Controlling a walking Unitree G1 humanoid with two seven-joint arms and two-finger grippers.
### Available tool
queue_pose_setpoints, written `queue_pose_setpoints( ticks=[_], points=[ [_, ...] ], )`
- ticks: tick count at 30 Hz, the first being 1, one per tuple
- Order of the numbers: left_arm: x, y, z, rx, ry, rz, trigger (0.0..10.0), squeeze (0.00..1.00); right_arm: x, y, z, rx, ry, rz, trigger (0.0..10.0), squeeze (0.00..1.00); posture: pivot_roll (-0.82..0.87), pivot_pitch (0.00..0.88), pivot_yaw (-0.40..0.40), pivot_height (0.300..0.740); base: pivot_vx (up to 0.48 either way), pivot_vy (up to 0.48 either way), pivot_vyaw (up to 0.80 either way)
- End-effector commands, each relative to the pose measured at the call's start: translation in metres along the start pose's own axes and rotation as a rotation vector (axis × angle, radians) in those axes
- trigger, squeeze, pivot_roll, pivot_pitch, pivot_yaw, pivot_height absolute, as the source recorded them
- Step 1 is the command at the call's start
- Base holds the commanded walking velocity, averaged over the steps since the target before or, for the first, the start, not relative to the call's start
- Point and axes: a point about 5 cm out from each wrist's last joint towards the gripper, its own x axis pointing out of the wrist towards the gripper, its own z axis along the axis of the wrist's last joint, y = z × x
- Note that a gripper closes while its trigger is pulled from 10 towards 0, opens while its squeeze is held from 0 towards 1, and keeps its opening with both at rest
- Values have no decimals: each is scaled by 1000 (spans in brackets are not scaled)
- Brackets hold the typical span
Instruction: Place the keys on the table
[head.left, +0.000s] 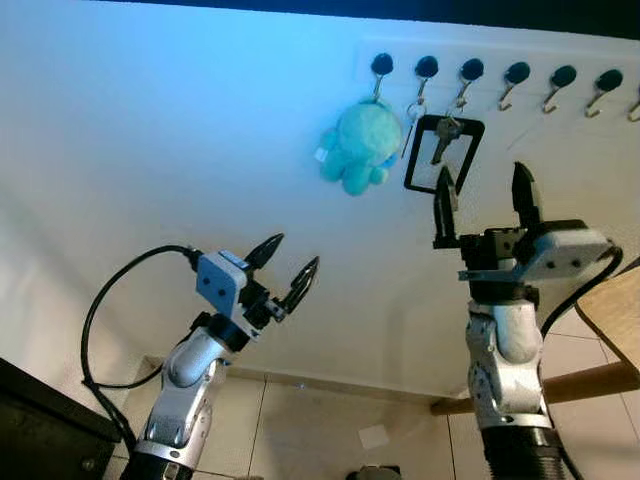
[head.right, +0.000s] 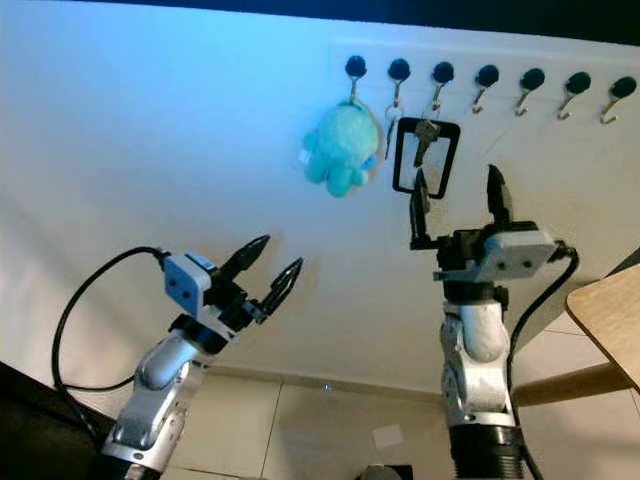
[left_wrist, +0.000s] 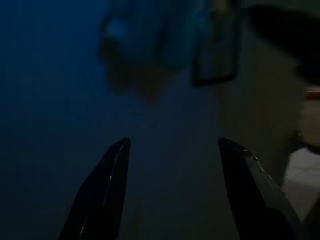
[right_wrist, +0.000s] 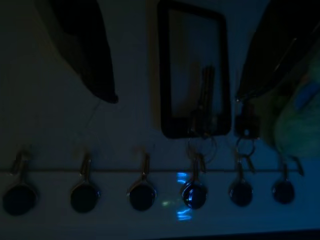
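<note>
The right gripper (head.left: 483, 192) is raised toward the wall, fingers spread apart and empty, their tips just below the keys (head.left: 446, 135). The keys hang with a black rectangular frame (head.left: 443, 155) from a hook in the row of hooks (head.left: 517, 74) near the top edge of the white wall (head.left: 150, 150). A teal plush toy (head.left: 357, 146) hangs from the leftmost hook, just beside the frame. The left gripper (head.left: 286, 266) is held lower and well to the left, its fingers also apart and holding nothing. A wooden table (head.left: 615, 315) edge shows at the right, low on the wall side, above the tiled floor (head.left: 300, 425).
</note>
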Motion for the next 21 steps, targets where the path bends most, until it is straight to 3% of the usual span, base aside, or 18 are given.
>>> queue_pose_setpoints(
  ticks=[1,10,14,21],
  points=[
    [4,-3,3,12,5,-3,10000,0,8,-6,5,17,4,-21,10000,0,53,77,-35,740,0,0,0],
    [9,1,9,25,-6,23,10000,0,25,-13,4,65,54,-10,10000,0,55,77,-33,740,0,0,0],
    [11,-2,16,36,-11,4,10000,0,36,-3,5,118,78,104,10000,0,57,80,-38,740,0,0,0],
    [12,-3,19,36,-19,10,10000,0,34,10,4,183,111,211,10000,0,58,79,-40,740,0,0,0]
  ],
)
